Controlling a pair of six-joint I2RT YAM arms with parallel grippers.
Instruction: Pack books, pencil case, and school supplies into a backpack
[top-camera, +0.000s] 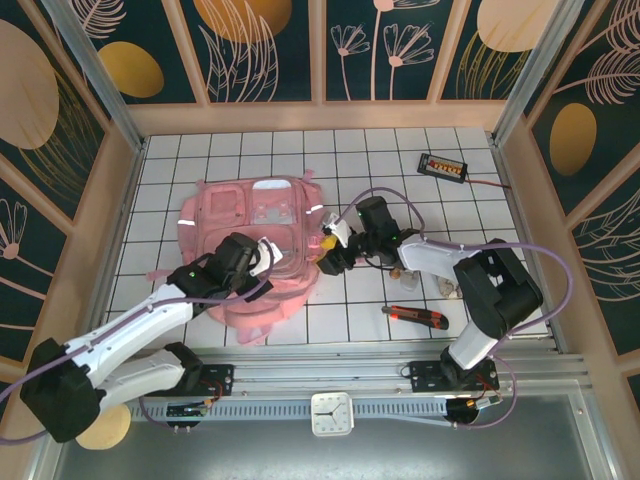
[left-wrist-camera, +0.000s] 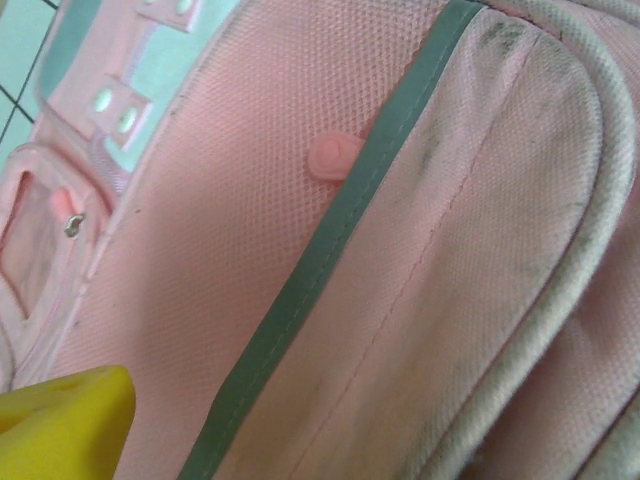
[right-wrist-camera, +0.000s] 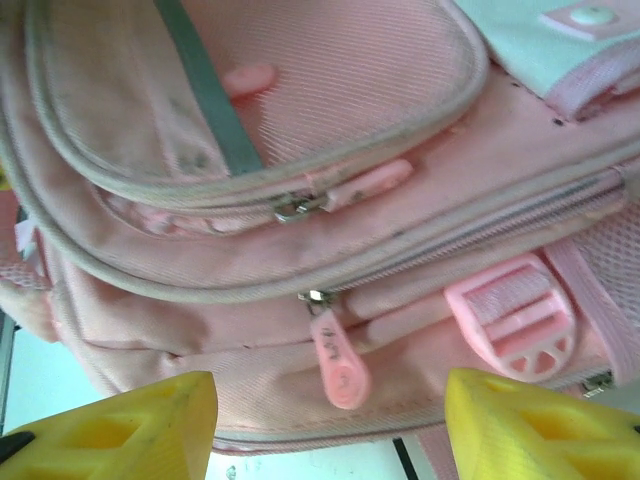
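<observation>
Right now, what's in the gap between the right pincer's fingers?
A pink zipper pull on the backpack hangs there; the right pincer is open, not closed on it. Seen in the right wrist view.

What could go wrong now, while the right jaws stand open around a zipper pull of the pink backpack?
1. The small pink zipper pull lies between the right jaws, with a pink plastic buckle near: closing may pinch fabric or catch the buckle instead.
2. The large pink fabric backpack is soft, and the left jaws seem open over it: a pull may drag the whole bag.
3. A red-and-black tool lies near the right arm and could be knocked.
</observation>
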